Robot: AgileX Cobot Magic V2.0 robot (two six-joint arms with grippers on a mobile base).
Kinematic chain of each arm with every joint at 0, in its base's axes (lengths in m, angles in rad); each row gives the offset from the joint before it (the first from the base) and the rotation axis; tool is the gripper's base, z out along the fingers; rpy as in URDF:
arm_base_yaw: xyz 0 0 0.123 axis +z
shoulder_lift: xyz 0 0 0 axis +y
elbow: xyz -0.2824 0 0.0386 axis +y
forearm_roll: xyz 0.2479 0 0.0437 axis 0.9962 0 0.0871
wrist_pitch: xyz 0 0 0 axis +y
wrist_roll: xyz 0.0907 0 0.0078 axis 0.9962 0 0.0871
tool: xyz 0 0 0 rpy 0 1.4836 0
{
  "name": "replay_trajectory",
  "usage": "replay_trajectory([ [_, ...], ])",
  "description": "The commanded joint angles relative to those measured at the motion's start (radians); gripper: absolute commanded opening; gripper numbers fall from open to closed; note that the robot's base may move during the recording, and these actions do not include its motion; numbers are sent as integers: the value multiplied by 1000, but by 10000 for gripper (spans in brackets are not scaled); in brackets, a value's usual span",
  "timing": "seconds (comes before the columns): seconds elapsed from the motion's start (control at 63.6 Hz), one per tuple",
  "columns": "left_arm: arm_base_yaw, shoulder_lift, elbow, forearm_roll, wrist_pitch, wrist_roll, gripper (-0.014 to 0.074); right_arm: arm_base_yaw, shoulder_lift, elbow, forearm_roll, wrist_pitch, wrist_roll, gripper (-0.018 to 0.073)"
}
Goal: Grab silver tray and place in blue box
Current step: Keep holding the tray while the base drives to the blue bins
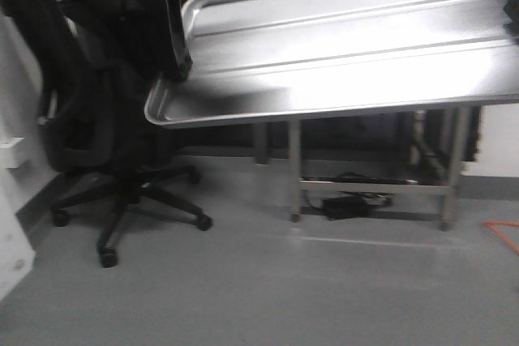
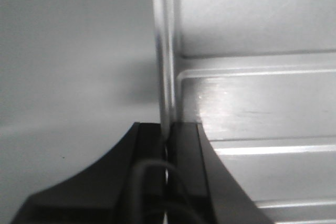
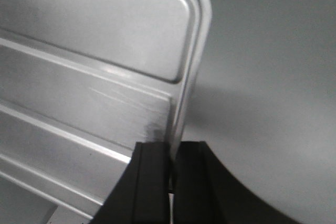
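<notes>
The silver tray (image 1: 349,46), shiny with two long ridges across its base, hangs in the air, tilted, and fills the upper part of the front view. My left gripper (image 1: 180,66) is shut on the rim of its left short side. In the left wrist view the black fingers (image 2: 186,145) pinch that rim (image 2: 167,77). My right gripper (image 3: 172,148) is shut on the rim of the opposite side of the tray (image 3: 105,77); in the front view only a dark bit of it (image 1: 512,7) shows at the frame edge. The blue box is out of view.
A black office chair (image 1: 105,119) on castors stands at the left behind the tray. A metal table frame (image 1: 369,188) with cables (image 1: 349,204) under it is behind, on grey floor. Orange tape (image 1: 503,232) marks the floor at right.
</notes>
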Motion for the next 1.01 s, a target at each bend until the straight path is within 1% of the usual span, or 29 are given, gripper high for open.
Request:
replay_trajectory([
  [0.0, 7, -3, -21, 77, 43, 30, -105, -9, -22, -26, -96, -5, -24, 57],
  [0.094, 7, 30, -21, 75, 43, 30, -105, -9, -22, -26, -96, -5, -24, 57],
  [0.157, 7, 51, -21, 49, 49, 30, -105, -9, -22, -26, -96, -5, -24, 57],
  [0.189, 7, 61, -24, 37, 76, 33, -105, -9, -22, -26, -96, -5, -24, 57],
  [0.22, 7, 66, -29, 39, 114, 59, -105, -9, -22, -26, -96, -5, -24, 57],
  [0.236, 7, 69, -29, 39, 119, 59, -105, -9, -22, -26, -96, -6, -24, 57],
  [0.299, 7, 79, -43, 35, 107, 38, -105, -9, -22, -26, -96, -6, -24, 57],
  [0.33, 13, 81, -51, 33, 109, 7, -105, -9, -22, -26, -96, -7, -24, 57],
  [0.361, 13, 81, -57, 40, 107, -19, -105, -9, -22, -26, -96, -7, -24, 57],
  [0.44, 13, 79, -80, 79, 106, -50, -105, -9, -22, -26, -96, -7, -24, 57],
  [0.534, 13, 63, -109, 122, 128, -59, -105, -9, -22, -26, -96, -7, -24, 57],
  [0.817, 13, -35, -134, 143, 131, -65, -105, -9, -22, -26, -96, -6, -24, 57],
  [0.99, 13, -87, -134, 182, 151, -117, -105, -9, -22, -26, -96, -6, -24, 57],
])
